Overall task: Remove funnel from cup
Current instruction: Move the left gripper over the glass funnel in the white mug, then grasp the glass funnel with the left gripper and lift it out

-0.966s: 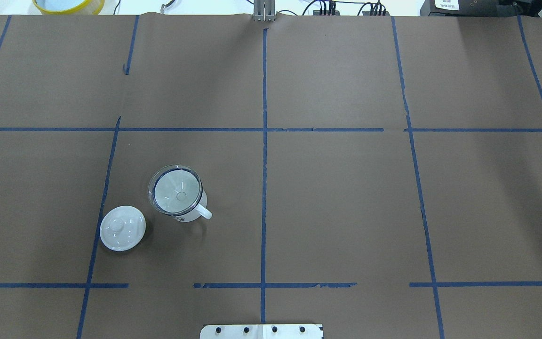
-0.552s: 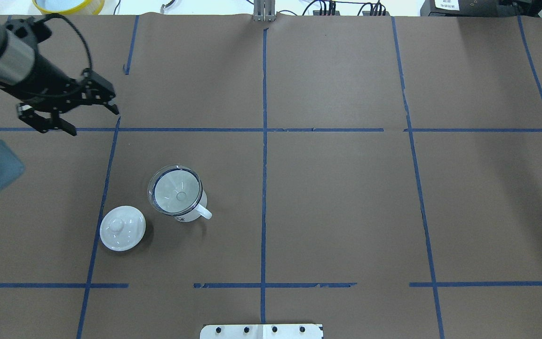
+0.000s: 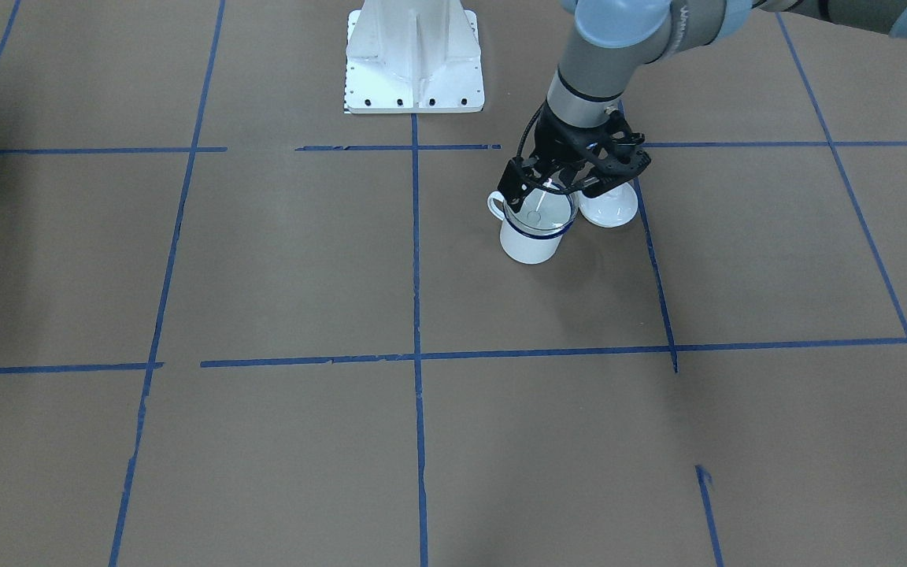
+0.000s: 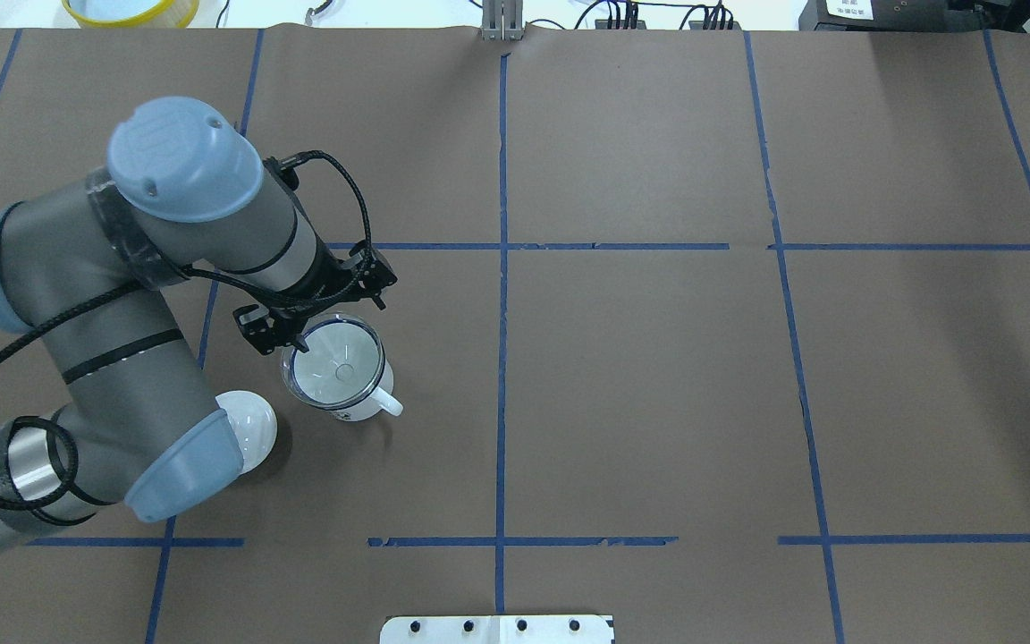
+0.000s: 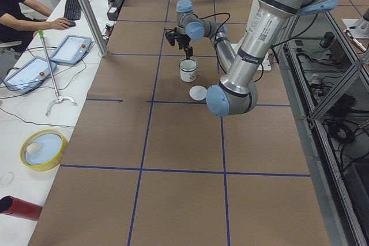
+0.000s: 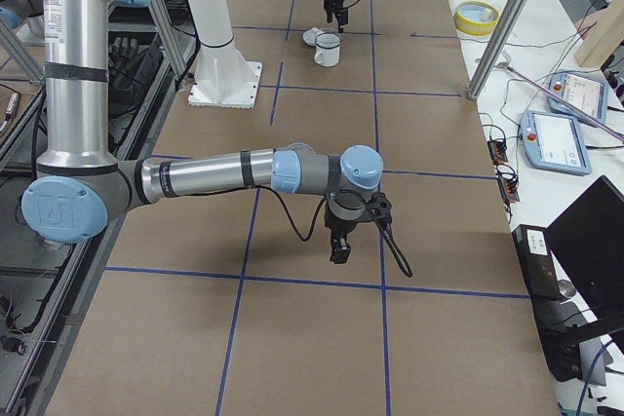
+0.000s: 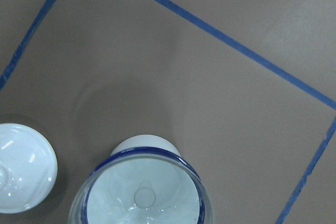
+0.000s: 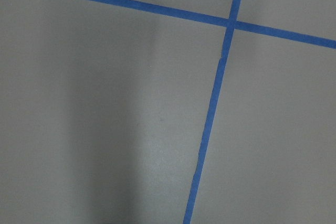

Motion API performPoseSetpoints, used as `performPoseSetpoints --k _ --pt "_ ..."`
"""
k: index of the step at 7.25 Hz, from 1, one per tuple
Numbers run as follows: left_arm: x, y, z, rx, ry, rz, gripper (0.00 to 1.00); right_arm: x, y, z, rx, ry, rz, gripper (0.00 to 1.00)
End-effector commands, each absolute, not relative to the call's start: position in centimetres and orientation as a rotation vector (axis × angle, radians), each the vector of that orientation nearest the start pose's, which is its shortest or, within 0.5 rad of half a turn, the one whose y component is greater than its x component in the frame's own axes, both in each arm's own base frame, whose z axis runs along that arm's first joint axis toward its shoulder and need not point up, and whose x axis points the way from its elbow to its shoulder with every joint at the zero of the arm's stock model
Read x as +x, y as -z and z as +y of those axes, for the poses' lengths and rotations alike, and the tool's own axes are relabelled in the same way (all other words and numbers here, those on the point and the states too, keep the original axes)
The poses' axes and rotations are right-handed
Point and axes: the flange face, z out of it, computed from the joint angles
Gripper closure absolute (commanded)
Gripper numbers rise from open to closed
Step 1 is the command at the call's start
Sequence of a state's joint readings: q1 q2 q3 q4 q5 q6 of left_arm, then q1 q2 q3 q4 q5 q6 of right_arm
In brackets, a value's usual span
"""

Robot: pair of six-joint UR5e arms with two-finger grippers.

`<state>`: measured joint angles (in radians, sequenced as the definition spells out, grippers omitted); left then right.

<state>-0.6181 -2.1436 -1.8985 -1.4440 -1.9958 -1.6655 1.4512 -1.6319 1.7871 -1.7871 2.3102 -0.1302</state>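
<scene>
While the left arm reaches over the table [image 4: 658,376], the left gripper [image 4: 325,315] hangs just above the far edge of the cup [image 4: 361,412]. Its two fingers are spread wide apart and nothing is between them. One fingertip [image 4: 302,343] sits close to the rim at about 10 o'clock in the overhead view. I cannot tell whether it touches.

- The funnel [image 4: 336,362] is seated in the cup's mouth, its clear rim ringing the dark blue edge and its spout pointing down inside.
- The cup stands upright left of the centre tape line, with its handle at about 4 o'clock in the overhead view.
- From the front camera, the funnel [image 3: 540,211] shows in the cup [image 3: 531,246] with the open left gripper [image 3: 569,183] over it.
- The left wrist camera shows the funnel [image 7: 144,199] at 6 o'clock of its frame.

The white lid [image 4: 254,420] lies at 8 o'clock of the cup, near it but apart, partly hidden by the arm's elbow.

The right gripper [image 6: 338,252] shows clearly only in the right side camera, low over the brown paper and well apart from the cup. I cannot tell whether its fingers are apart or together.
</scene>
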Motion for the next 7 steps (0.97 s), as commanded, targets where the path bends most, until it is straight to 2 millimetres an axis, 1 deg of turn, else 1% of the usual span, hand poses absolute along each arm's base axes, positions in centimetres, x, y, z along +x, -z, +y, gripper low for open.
performPoseSetpoints --k 1,3,4,5,6,7 --pt "47.3 -21.2 -43.2 -0.156 0.512 0.807 0.1 1.1 -60.6 -46.1 -0.055 0.214 -0.741 0.0" --pt "47.8 -21.6 -43.6 -0.114 0.494 0.792 0.14 1.1 -60.6 -46.1 -0.055 0.214 -0.741 0.0" --pt "48.0 -21.6 -43.4 -0.116 0.488 0.795 0.18 1.1 -60.6 -46.1 -0.055 0.216 -0.741 0.0" --pt "49.0 -21.9 -42.8 -0.121 0.473 0.797 0.21 1.1 -60.6 -46.1 -0.055 0.216 -0.741 0.0" --pt "49.4 -21.8 -42.7 -0.122 0.465 0.807 0.3 1.1 -60.6 -46.1 -0.055 0.216 -0.741 0.0" --pt "49.3 -21.7 -42.6 -0.123 0.464 0.809 0.55 1.1 -60.6 -46.1 -0.055 0.216 -0.741 0.0"
